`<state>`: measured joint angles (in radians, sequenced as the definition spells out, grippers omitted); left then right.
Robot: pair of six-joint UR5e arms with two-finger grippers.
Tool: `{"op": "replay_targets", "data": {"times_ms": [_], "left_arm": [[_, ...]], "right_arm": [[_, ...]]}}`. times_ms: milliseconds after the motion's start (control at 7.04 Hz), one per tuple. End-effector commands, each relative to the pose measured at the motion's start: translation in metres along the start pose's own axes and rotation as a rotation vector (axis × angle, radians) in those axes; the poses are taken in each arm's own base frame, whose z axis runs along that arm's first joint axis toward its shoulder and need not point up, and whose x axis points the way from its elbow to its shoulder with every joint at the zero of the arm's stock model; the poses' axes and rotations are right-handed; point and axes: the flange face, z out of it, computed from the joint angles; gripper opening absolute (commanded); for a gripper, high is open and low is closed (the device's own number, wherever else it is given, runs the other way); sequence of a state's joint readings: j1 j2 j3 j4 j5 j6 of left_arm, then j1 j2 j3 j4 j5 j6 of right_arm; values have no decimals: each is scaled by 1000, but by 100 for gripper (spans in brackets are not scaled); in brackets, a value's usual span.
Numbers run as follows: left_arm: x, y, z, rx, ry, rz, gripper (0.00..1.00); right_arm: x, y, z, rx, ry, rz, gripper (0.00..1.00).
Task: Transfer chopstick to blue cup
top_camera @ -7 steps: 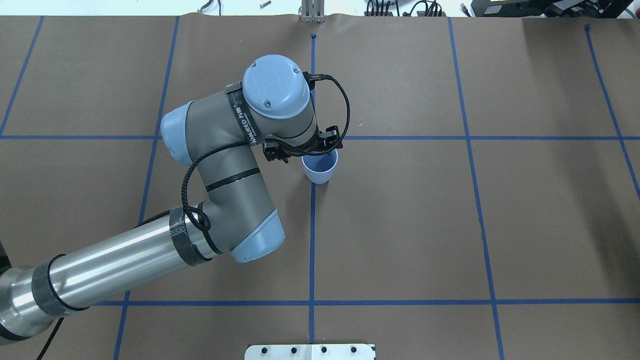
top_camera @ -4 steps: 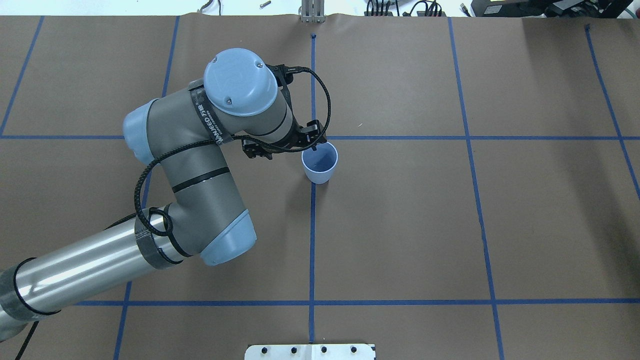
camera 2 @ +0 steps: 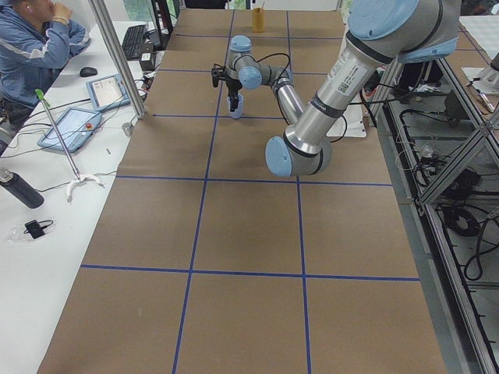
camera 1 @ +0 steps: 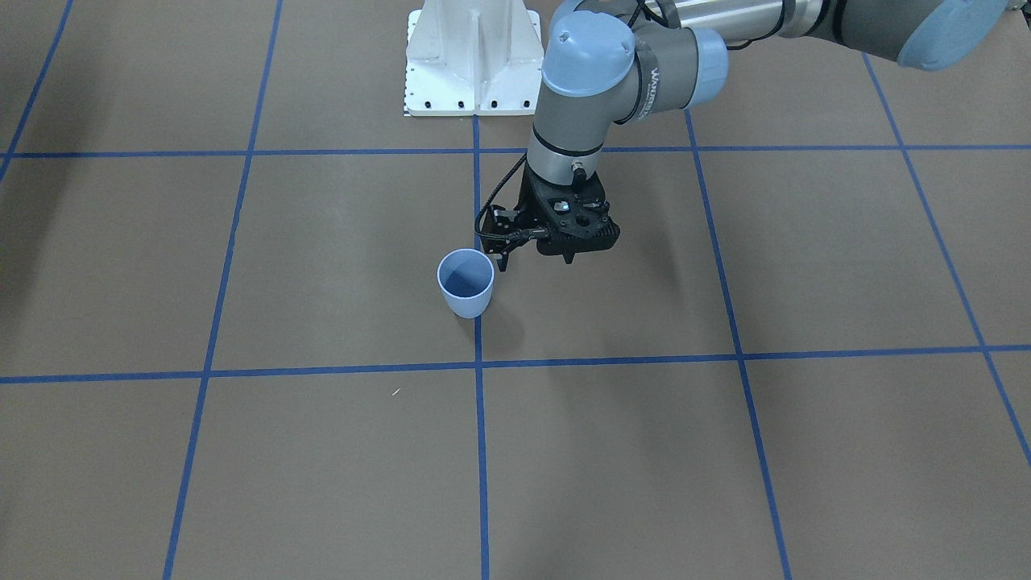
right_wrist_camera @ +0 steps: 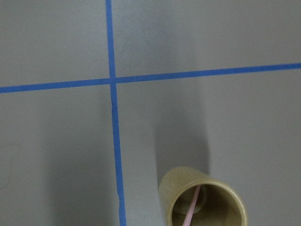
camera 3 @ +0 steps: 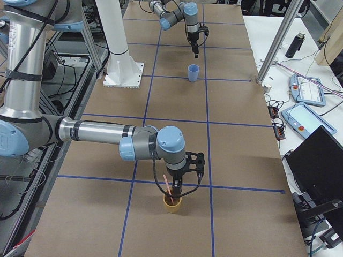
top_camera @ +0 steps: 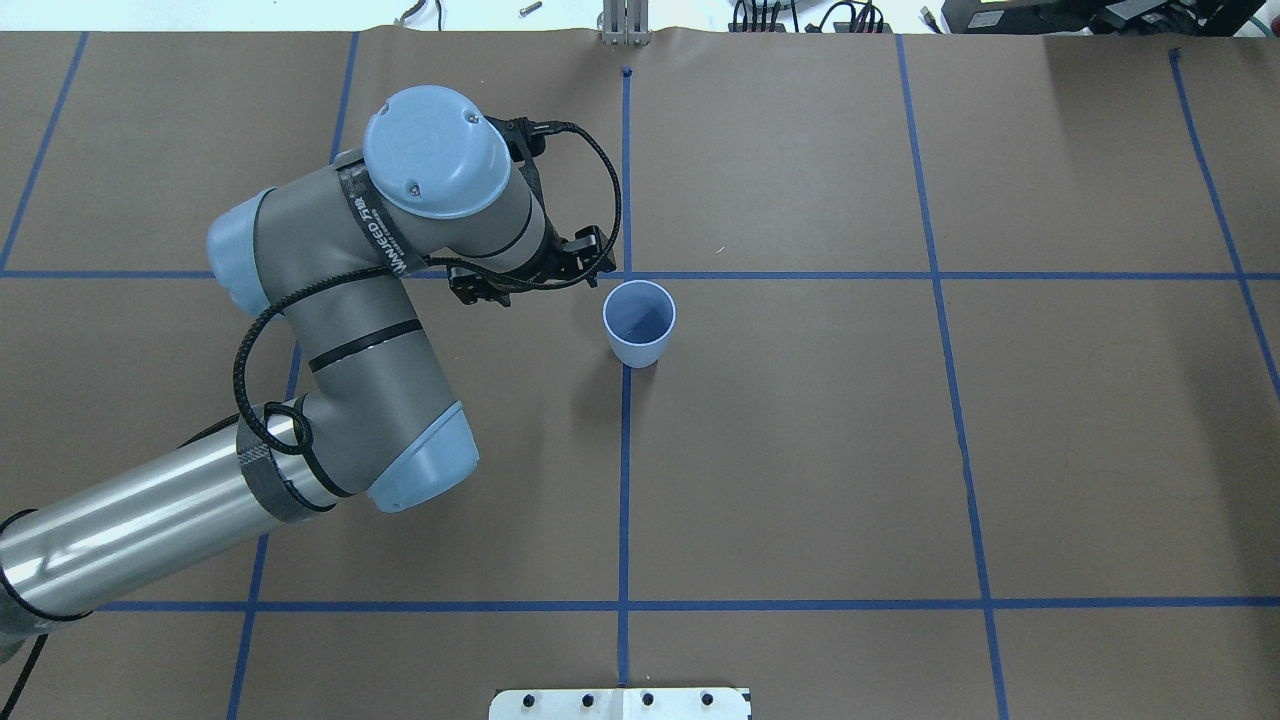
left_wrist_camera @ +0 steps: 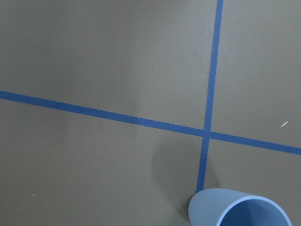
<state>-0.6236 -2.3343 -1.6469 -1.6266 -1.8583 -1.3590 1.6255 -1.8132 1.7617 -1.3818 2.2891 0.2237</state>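
The blue cup [camera 1: 465, 283] [top_camera: 639, 323] stands upright on the brown table with nothing inside it. My left gripper [camera 1: 536, 259] hangs just beside it, on the robot's left, its fingers spread apart and holding nothing. The left wrist view catches the cup's side and rim [left_wrist_camera: 240, 209] at the bottom right. One pink chopstick [right_wrist_camera: 193, 207] [camera 3: 167, 188] leans inside a tan cup [camera 3: 172, 203] at the robot's right end of the table. My right gripper [camera 3: 177, 191] hovers right above that tan cup; whether it is open or shut I cannot tell.
Blue tape lines grid the brown table cover. The robot's white base plate [camera 1: 471, 60] sits at the robot's side of the table. A metal post [camera 2: 117, 58] and a side desk with tablets, where a person [camera 2: 35, 47] sits, border the operators' side.
My left arm has swung to the robot's left, carrying the gripper from over the blue cup's rim to a spot beside the cup. The cup has not moved.
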Motion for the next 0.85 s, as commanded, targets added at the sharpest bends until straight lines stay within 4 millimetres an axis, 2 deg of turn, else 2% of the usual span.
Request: {"op": "replay_targets", "data": {"times_ms": [0, 142, 284, 568, 710], "left_arm": [[-4, 0, 3, 0, -6, 5, 98], [-6, -1, 4, 1, -9, 3, 98], [-8, -1, 6, 0, -13, 2, 98], [-9, -1, 6, 0, -14, -2, 98], [-9, 0, 7, -1, -14, -4, 98]], "right_arm": [[8, 42, -3, 18, -4, 186, 100], [12, 59, -2, 58, -21, 258, 100], [10, 62, -7, 122, -44, 339, 100], [23, 76, -2, 135, 6, 372, 98], [25, 75, -2, 147, 27, 374, 98]]}}
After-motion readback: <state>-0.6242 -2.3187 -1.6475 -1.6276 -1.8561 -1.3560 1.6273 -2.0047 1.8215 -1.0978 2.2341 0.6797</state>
